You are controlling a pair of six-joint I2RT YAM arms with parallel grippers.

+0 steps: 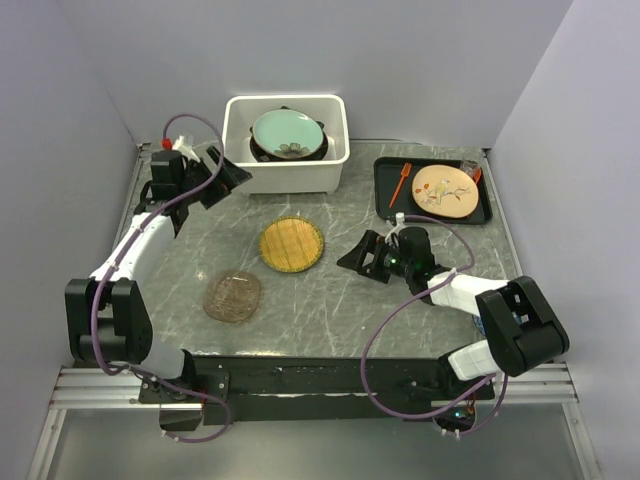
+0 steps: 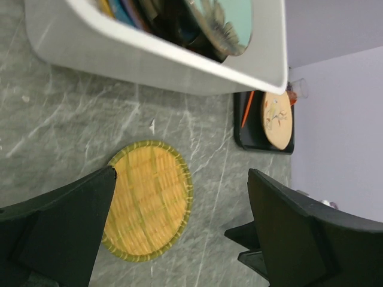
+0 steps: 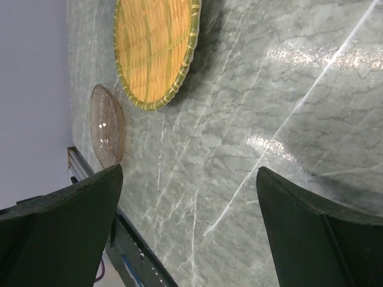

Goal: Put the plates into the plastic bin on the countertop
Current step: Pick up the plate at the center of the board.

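Observation:
The white plastic bin (image 1: 286,176) stands at the back centre and holds a stack of plates with a pale green flowered plate (image 1: 288,133) on top. A yellow woven plate with a green rim (image 1: 292,244) lies on the countertop in the middle. An amber glass plate (image 1: 232,296) lies to its front left. My left gripper (image 1: 228,180) is open and empty beside the bin's front left corner. In the left wrist view the left gripper (image 2: 182,173) has the bin (image 2: 179,66) and the woven plate (image 2: 146,200) ahead. My right gripper (image 1: 358,255) is open and empty, right of the woven plate. In the right wrist view the right gripper (image 3: 188,170) faces the woven plate (image 3: 152,48) and the amber plate (image 3: 108,125).
A flat black tray (image 1: 385,195) at the back right holds a tan round plate (image 1: 444,190) and an orange fork (image 1: 400,183). Grey walls close in the left, back and right sides. The arm bases and a black rail (image 1: 300,375) run along the near edge.

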